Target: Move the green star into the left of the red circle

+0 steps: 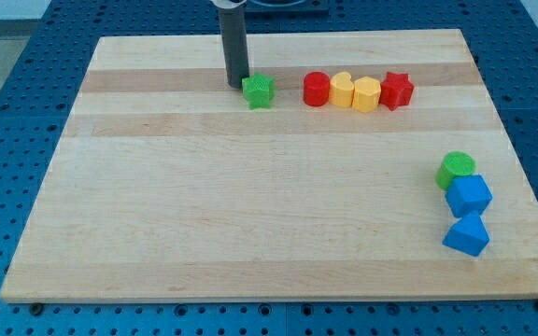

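The green star (pixel 259 91) lies near the view's top, left of centre. The red circle (pixel 317 89) sits to its right with a gap of bare board between them. My tip (pixel 238 85) stands just to the left of the green star, touching or almost touching its left side. The rod rises straight up out of the view's top.
Right of the red circle, a yellow heart (pixel 342 90), a yellow hexagon (pixel 366 94) and a red star (pixel 397 90) form a row. At the view's right, a green circle (pixel 455 169), a blue cube (pixel 468 196) and a blue block (pixel 466 234) stand stacked top to bottom. The wooden board (pixel 250 215) rests on a blue pegboard.
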